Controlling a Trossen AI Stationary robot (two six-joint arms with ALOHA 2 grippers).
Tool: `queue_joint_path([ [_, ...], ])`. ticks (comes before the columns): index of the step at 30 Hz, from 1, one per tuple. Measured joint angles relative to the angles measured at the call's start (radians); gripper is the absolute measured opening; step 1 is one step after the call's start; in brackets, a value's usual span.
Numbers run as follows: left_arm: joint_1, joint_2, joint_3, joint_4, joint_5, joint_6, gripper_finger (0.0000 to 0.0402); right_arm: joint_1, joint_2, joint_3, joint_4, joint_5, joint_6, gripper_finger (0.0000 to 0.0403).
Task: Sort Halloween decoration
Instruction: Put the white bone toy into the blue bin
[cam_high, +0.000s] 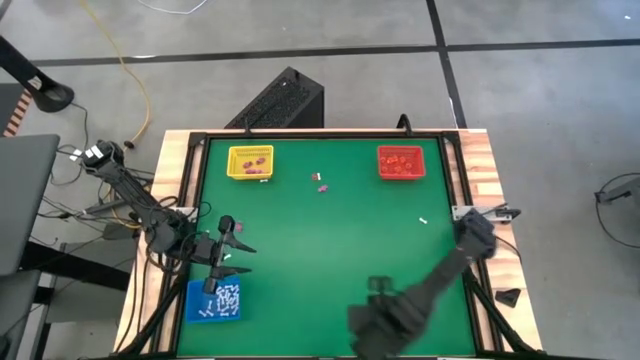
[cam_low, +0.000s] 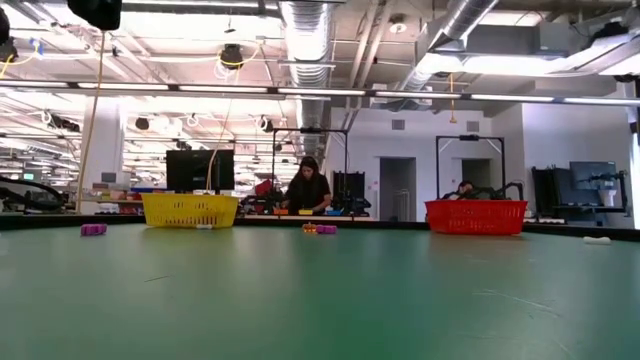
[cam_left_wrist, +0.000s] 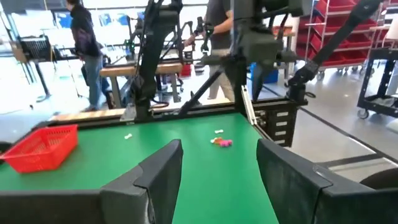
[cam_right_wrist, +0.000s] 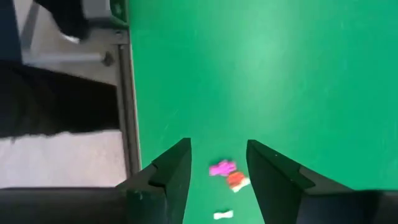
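Note:
Tiny Halloween trinkets lie on the green mat. A pink one (cam_right_wrist: 222, 168), an orange one (cam_right_wrist: 236, 180) and a white one (cam_right_wrist: 222, 214) rest below my right gripper (cam_right_wrist: 217, 155), which points down, open, well above them. In the high view this small group (cam_high: 321, 184) is hidden under my right arm, and a lone white piece (cam_high: 423, 220) lies right of centre. My right arm (cam_high: 385, 310) shows blurred near the front edge. My left gripper (cam_high: 232, 238) hovers open and level just beyond the blue tray (cam_high: 214, 301), nothing between its fingers (cam_left_wrist: 163, 168).
A yellow tray (cam_high: 250, 162) with purple pieces stands at the far left. A red tray (cam_high: 401, 162) with orange-red pieces stands at the far right. The blue tray at the near left holds white pieces. People stand in the room beyond the table.

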Motion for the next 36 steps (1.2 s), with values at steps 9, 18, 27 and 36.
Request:
queue_joint_path([
  [9,0.0,0.002,0.0,-0.035,0.03,-0.066,0.0197,0.181,-0.403,-0.532,0.035,0.265,0.659,0.0157],
  [18,0.0,0.002,0.0,0.024,0.025,0.022,0.0197,0.189,-0.595,-0.985,0.487,0.064,0.877,0.0154],
  [27,0.0,0.002,0.0,-0.005,0.031,-0.033,0.0197,0.159,-0.444,-1.058,0.577,-0.16,0.825,0.0155],
  [36,0.0,0.002,0.0,-0.007,0.032,-0.035,0.0196,0.158,-0.327,-1.058,0.598,-0.339,1.009,0.0141],
])
